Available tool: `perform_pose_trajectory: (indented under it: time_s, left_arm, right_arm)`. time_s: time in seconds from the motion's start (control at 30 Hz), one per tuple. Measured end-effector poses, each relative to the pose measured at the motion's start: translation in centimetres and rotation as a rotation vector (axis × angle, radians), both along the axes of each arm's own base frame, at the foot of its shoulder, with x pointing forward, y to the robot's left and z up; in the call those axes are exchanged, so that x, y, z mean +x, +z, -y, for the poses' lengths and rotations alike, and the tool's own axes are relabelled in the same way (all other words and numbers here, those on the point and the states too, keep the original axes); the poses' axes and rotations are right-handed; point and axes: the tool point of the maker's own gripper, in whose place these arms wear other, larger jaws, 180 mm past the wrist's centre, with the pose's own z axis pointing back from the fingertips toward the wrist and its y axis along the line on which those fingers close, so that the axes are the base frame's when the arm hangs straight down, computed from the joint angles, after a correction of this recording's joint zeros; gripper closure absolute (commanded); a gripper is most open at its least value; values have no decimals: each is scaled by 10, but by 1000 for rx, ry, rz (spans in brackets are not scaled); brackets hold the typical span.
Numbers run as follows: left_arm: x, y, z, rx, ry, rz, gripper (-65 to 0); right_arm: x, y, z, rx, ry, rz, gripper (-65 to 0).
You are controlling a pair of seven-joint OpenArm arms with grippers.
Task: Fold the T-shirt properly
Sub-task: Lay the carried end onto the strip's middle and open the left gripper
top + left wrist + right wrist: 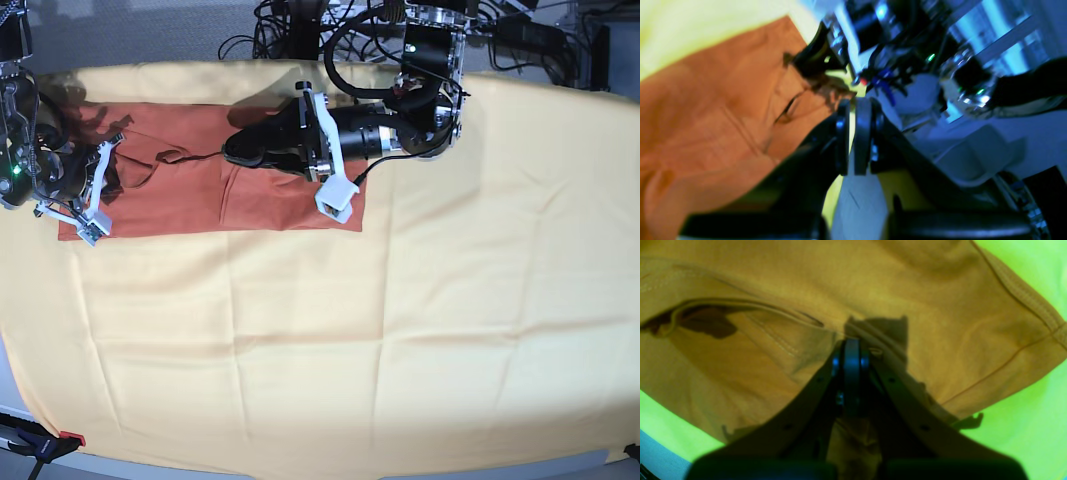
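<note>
Overhead, we see the whole T-shirt [190, 185] on yellow cloth [400, 330]; wrist views show right gripper [852, 350] pinching it, left gripper [853, 110] nearly closed, empty.

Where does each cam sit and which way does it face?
Left wrist: on the left arm, looking along its hand, nearly closed, at the T-shirt; the other arm shows blurred beyond.
Right wrist: on the right arm, looking down its hand, shut on T-shirt fabric.
Base: overhead, facing down on the yellow cloth; both arms show.
Shared: T-shirt and yellow cloth appear in all three.
</note>
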Motion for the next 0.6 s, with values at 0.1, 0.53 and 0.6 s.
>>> perform_pose_trajectory:
  time_s: [0.1,0.53,0.6]
  left_arm:
    - [15,9,-17,-7,70,31,0]
    - [58,-36,-80,265,345,44,0]
    - [49,-45,-69,303,305,36,0]
  right_arm:
    - [0,0,0,0,0,0,0]
    - [0,0,0,-1,0,0,0]
    - [0,0,0,-1,0,0,0]
